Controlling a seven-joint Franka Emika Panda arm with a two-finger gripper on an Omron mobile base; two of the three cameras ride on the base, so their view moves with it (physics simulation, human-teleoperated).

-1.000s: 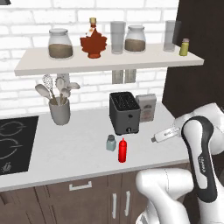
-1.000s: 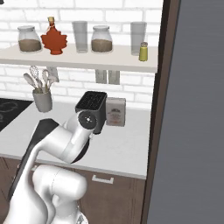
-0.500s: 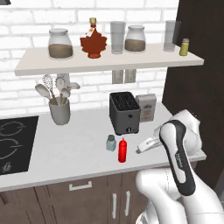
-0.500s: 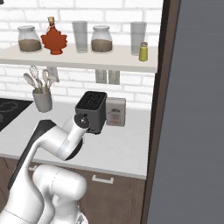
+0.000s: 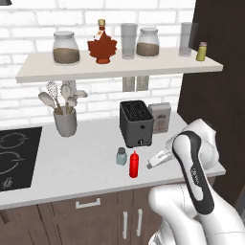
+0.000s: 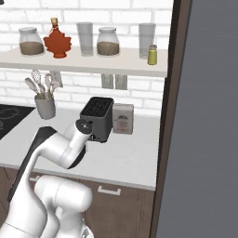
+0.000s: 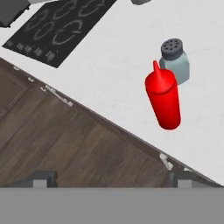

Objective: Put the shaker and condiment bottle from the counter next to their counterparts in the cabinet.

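Arm [image 5: 191, 167] lower, nearer counter [image 5: 72, 167] edge

Shaker [image 5: 121, 156]: squat, pale blue-grey, translucent, grey perforated cap; upright on the off-white worktop [image 5: 72, 165], near its front edge. Condiment bottle [image 5: 134, 164]: slim, bright red, tapered nozzle; upright, just beside the shaker on its right and slightly nearer the edge, roughly one and a half times its height. Hand view shows the two close together; contact cannot be told. Counterparts on the open cabinet shelf [image 5: 119, 71]: maple-leaf syrup bottle [image 5: 102, 45] left of centre, yellow-green shaker [image 5: 202, 51] at the right end, both upright.
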